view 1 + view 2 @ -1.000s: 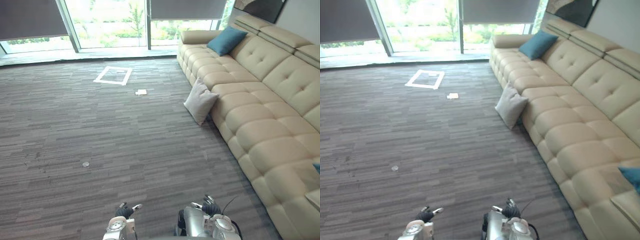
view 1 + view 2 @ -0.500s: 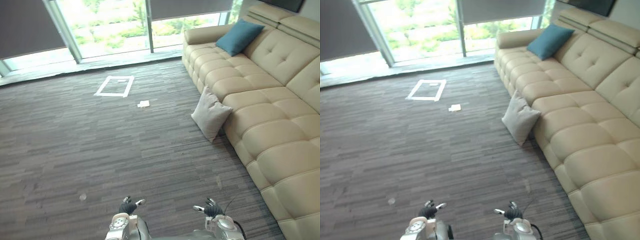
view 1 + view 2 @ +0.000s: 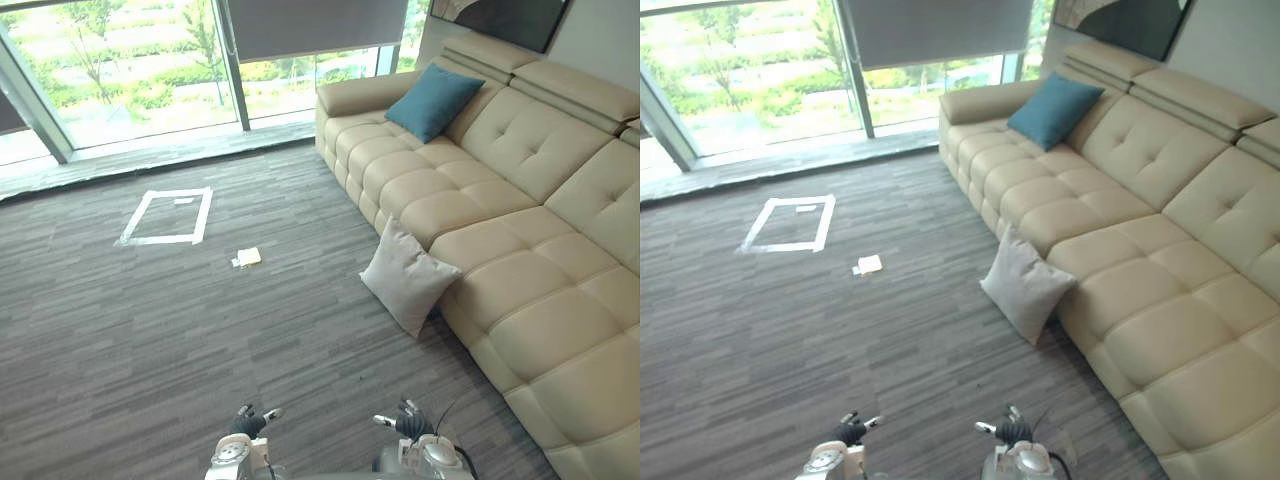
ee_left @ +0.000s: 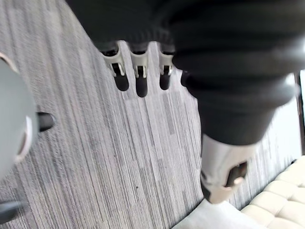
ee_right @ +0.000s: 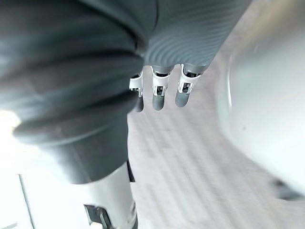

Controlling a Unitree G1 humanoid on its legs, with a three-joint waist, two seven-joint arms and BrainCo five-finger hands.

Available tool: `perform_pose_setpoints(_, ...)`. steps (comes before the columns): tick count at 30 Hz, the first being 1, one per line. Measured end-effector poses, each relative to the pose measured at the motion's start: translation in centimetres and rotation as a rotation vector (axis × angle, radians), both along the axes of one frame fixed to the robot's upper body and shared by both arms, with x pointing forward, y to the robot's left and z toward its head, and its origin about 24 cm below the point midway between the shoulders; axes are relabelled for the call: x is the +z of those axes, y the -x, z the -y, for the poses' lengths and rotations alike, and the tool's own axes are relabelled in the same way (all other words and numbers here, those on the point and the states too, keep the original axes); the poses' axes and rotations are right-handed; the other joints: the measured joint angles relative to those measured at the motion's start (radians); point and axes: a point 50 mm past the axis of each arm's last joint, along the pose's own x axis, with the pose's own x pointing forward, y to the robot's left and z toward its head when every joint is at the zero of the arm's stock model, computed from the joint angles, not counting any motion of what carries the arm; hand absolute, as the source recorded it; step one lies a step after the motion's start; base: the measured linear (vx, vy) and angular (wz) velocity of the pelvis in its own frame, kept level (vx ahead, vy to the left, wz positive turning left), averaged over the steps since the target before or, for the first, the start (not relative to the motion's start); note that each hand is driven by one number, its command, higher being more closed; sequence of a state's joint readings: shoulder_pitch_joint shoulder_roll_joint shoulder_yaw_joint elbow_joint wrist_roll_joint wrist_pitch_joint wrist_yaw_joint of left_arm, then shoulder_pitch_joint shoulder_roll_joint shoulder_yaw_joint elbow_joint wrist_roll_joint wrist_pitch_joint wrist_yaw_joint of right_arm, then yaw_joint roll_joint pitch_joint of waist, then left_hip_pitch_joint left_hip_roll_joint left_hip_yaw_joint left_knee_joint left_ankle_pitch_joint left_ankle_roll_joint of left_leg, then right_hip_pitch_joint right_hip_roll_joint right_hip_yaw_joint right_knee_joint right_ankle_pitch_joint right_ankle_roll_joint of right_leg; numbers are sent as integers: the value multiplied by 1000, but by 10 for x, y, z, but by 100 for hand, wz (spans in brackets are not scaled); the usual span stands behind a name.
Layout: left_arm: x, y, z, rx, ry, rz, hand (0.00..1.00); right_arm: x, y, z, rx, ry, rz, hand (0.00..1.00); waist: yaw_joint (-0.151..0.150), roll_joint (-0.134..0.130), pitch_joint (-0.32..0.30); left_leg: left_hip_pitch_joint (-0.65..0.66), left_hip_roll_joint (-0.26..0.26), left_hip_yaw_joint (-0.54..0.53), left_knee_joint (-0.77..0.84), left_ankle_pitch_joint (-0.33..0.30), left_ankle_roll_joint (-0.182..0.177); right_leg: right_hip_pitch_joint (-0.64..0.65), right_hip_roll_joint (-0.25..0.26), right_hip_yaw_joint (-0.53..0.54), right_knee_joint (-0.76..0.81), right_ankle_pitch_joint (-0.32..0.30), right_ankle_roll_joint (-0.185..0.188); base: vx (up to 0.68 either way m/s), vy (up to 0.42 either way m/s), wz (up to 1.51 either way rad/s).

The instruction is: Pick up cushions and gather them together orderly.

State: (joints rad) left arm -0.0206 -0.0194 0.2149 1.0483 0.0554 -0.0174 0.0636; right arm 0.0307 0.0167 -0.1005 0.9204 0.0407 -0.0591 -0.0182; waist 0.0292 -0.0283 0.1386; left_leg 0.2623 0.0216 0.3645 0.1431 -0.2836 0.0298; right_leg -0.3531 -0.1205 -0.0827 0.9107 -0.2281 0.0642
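Head views: a grey cushion (image 3: 410, 277) is standing on edge on the carpet (image 3: 150, 340). It is leaning tilted against the front of the beige sofa (image 3: 520, 310), touching it about midway along. A teal cushion (image 3: 433, 101) is resting on the sofa seat at the far end, propped against the backrest near the armrest. The two cushions are sitting well apart.

The left hand (image 3: 244, 422) is hanging low at the bottom edge of the head view, over carpet and well apart from the grey cushion. In its wrist view the fingers (image 4: 139, 83) are pointing out straight, side by side, with the thumb (image 4: 223, 171) standing apart from them. The hand is relaxed and spread, holding nothing. A pale corner, probably the grey cushion, and a bit of sofa are showing past the thumb.

The right hand (image 3: 409, 424) is hanging at the same height on the sofa side, also apart from the grey cushion. In its wrist view the fingers (image 5: 158, 95) are extending in a row, with the thumb (image 5: 112, 200) set apart. The hand is slack and gripping nothing.

Elsewhere, a white tape square (image 3: 165, 217) is lying on the carpet toward the window (image 3: 120, 70). A small paper (image 3: 246, 258) is lying between the square and the grey cushion, nearer the square. A dark blind (image 3: 310, 25) is covering the upper window section beside the sofa. A dark framed picture (image 3: 500, 18) is hanging on the wall above the backrest.
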Motion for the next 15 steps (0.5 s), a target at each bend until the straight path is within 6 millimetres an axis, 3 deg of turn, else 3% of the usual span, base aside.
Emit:
perform_pose_setpoints(3, 0, -2, 7, -25, 15, 0, 0, 1, -3, 5, -26, 3, 5, 0, -24, -4, 1, 86, -4, -28, -47, -48, -37, -28, 29, -67, -367, 83, -32, 599, -117, 34)
perform_pose_setpoints(4, -2, 1, 15, -37, 31, -12, 0, 2, -6, 11, -25, 20, 13, 0, -31, 17, 0, 139, 0, -65, -47, -54, -37, -14, 51, -53, -366, 141, -119, 618, -119, 17)
perform_pose_setpoints(6, -2, 2, 19, -58, 36, -17, 0, 3, -7, 16, -27, 33, 10, 0, -31, 46, -6, 121, 27, -86, 22, -28, -72, 6, 53, -73, -350, 95, -133, 468, -113, 22)
perform_pose_setpoints(7, -2, 1, 20, -70, 33, -14, 0, 2, -7, 20, -34, 39, 5, 0, -36, 57, -5, 81, 52, -122, 145, -10, -95, 30, 60, -81, -343, 57, -136, 667, -238, 29)
perform_pose_setpoints(8, -1, -1, 19, -64, 32, -9, 0, 2, -6, 20, -37, 38, -1, 0, -36, 72, 0, -27, 96, -180, 423, 53, -167, 92, 75, -96, -366, 25, -145, 667, -243, 17)
perform_pose_setpoints(10, -1, -1, 16, -42, 31, -4, 0, 1, -5, 19, -36, 33, -11, 0, -31, 76, 6, -145, 137, -220, 686, 147, -226, 165, 101, -91, -414, 11, -156, 490, -136, -19)
perform_pose_setpoints(12, 1, -1, 13, -26, 23, 13, 0, -2, -2, 11, -26, 16, -36, 0, -19, 72, 12, -257, 178, -191, 866, 126, -184, 287, 132, -49, -508, 2, -167, 468, -52, -61)
perform_pose_setpoints(15, 5, -6, 10, -17, 12, 54, 0, -4, -1, 5, -12, 2, -45, 0, -2, 61, 16, -373, 187, -121, 779, 56, -94, 404, 134, 59, -604, -1, -161, 409, 63, -102)
